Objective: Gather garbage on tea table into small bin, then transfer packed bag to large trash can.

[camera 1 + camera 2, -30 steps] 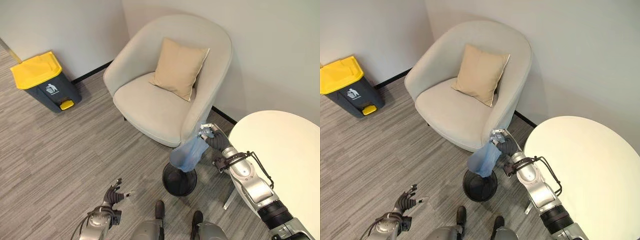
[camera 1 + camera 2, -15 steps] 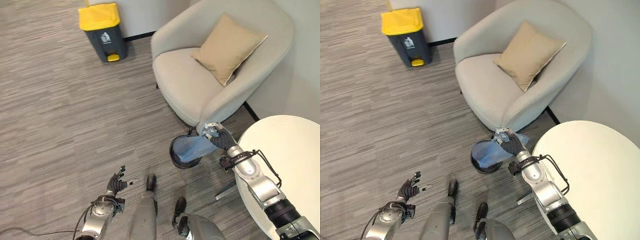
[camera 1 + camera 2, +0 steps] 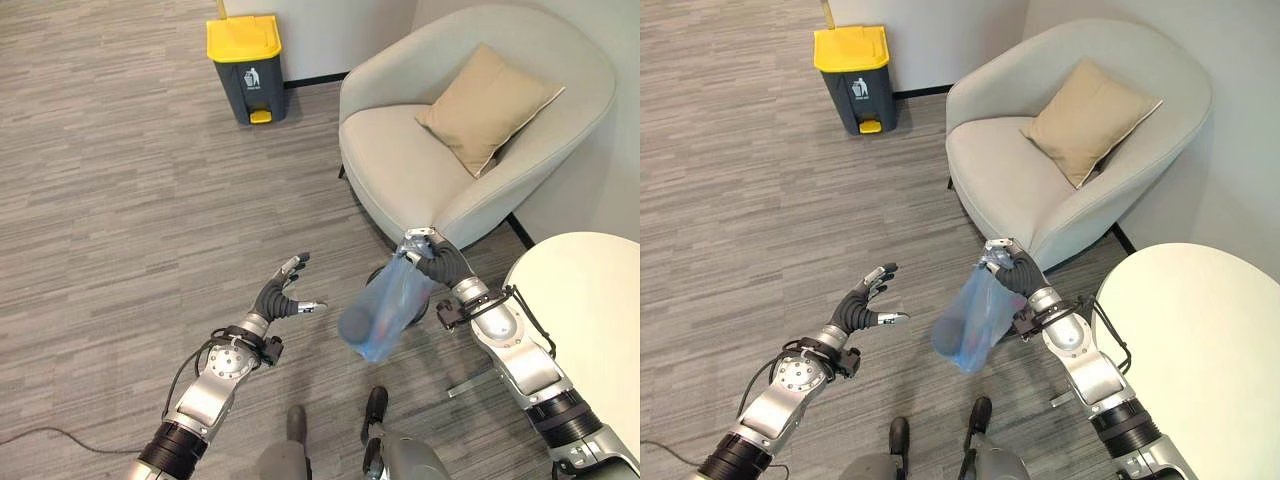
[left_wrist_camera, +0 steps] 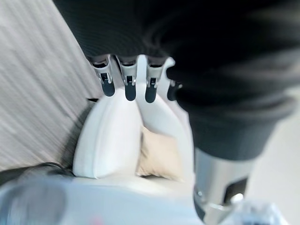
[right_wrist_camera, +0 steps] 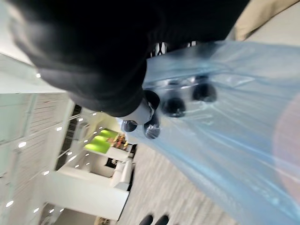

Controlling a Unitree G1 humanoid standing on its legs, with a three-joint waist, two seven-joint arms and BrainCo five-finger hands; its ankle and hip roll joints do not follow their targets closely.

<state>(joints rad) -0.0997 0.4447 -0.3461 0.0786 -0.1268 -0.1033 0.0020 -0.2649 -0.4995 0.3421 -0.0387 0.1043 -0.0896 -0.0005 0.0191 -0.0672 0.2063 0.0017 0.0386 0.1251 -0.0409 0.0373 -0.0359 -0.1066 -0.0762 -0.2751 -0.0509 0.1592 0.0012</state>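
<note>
Grey wood-look floor [image 3: 120, 200] carries a yellow-lidded bin [image 3: 246, 68] and armchair [image 3: 450, 150]

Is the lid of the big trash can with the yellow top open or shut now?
Shut. The yellow lid lies flat on the dark trash can by the wall, with no gap showing.

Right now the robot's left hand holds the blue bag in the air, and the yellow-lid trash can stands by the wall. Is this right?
Not quite: the right robot hand holds the blue bag in the air, as the left eye view shows. The left robot hand is open and holds nothing. The yellow-lid trash can does stand by the wall.
</note>
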